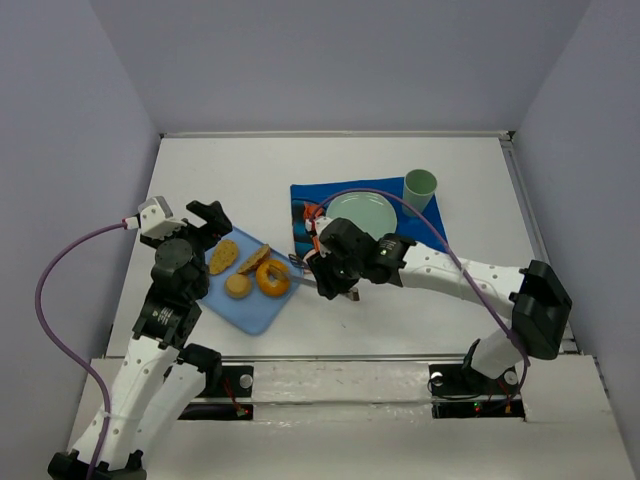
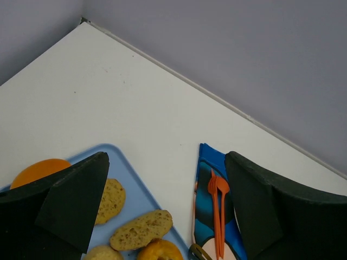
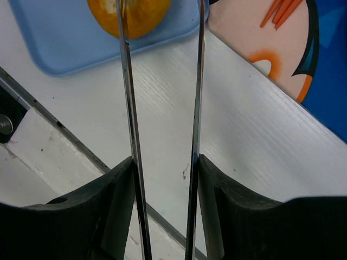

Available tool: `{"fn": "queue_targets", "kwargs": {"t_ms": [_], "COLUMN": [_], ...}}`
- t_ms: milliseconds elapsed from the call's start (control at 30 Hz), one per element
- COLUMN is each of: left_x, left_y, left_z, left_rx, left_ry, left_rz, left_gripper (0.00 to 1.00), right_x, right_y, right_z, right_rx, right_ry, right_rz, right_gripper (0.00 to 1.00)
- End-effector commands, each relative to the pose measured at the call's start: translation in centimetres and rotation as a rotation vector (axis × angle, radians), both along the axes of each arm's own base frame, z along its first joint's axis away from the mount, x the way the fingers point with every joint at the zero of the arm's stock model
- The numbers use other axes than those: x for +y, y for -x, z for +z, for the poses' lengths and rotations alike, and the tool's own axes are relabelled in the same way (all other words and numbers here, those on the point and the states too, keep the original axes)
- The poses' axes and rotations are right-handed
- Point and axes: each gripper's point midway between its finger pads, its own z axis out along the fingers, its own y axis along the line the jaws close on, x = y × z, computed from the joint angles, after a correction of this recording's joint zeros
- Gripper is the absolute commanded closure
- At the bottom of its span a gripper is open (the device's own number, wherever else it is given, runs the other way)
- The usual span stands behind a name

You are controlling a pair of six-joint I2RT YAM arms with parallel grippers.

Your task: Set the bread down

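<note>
The right end effector (image 3: 165, 162) is partly closed, its two pads pressing the springy arms of a pair of metal tongs (image 3: 125, 86), which it holds as an extension of its own fingers; the arms stand apart with a clear gap between them, so the squeeze looks light, enough to keep the tool but probably not to pinch. The tongs reach forward over the bare strip of desk (image 3: 244, 141) to the near corner of the blue tray (image 3: 59, 43), where the orange bun (image 3: 146, 13) sits on the tray with one blade over its middle and the other beside it. The tips run out of the wrist view, so I cannot tell whether they touch it. The long tool likely keeps the bulky fingers clear of the tray lip and the neighbouring pieces. Just to the right lies the blue placemat (image 3: 325, 81) with orange cutlery (image 2: 217, 211) on it, and further along the green plate (image 1: 360, 212) beside the green cup (image 1: 420, 190); the plate is the probable destination, which would explain why this arm, nearer to it, carries the tongs. The bread itself is all on the tray: the bun, a second orange one, a small roll (image 1: 237, 286) and two slices (image 2: 142, 230). The left end effector (image 2: 165, 189) hangs wide open and empty above the tray's far left side, well away from the tongs, presumably parked there so it does not block the right arm's reach
</note>
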Motion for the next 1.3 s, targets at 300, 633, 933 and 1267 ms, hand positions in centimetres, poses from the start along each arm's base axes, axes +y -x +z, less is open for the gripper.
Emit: {"fn": "queue_targets", "kwargs": {"t_ms": [300, 633, 933, 1267], "left_x": [0.7, 0.7, 0.6, 0.5], "left_y": [0.2, 0.3, 0.2, -0.3], "left_z": [0.8, 0.9, 0.8, 0.5], "left_rx": [-0.048, -0.050, -0.043, -0.025], "left_ry": [0.027, 0.028, 0.026, 0.022], "left_rz": [0.036, 0.034, 0.034, 0.036], "left_gripper": [0.01, 0.01, 0.01, 0.01], "right_x": [2.5, 0.1, -9.7, -17.3], "right_y": [-0.6, -3.4, -8.5, -11.1], "right_z": [1.7, 5.4, 9.5, 4.0], "right_rx": [0.008, -0.182, -0.305, -0.188], "right_ry": [-0.076, -0.069, -0.124, -0.003], "right_rz": [0.018, -0.102, -0.477, -0.701], "right_gripper": [0.63, 0.84, 0.90, 0.89]}}
